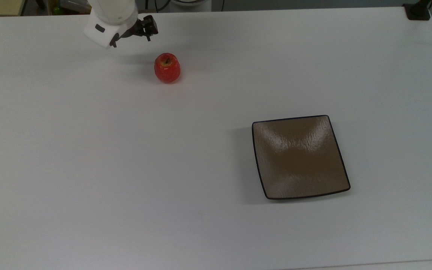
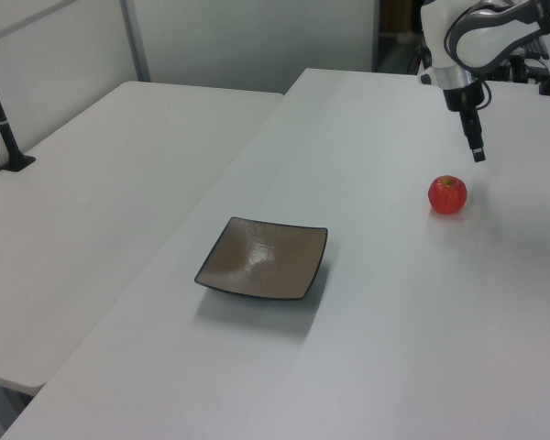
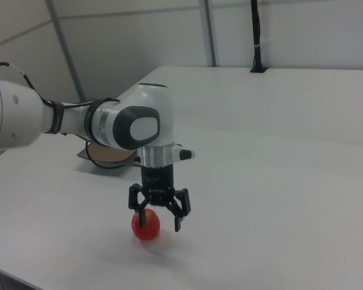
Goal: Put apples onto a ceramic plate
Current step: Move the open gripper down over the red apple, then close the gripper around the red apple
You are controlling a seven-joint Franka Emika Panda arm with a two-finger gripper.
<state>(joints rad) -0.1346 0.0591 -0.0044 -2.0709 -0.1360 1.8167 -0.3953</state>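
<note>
Our gripper (image 3: 160,219) hangs with its fingers spread wide and empty, just beside the apple (image 1: 167,68), which sits slightly left of centre in the top view, well apart from the ceramic plate (image 1: 300,157). We judge it light, firm and slippery; grip across its widest middle.

— How is the arm (image 3: 60,121) built?
— Glossy white rounded shells are seen, joined by dark grey bands, with an oval white cap set into a grey wrist housing. A thin black cable is looped under the forearm.
— And the gripper (image 3: 160,219)?
— A silver collar is followed by a black body, from which two black fingers (image 3: 179,215) are splayed apart; a small dark mark is carried on the white flange
</note>
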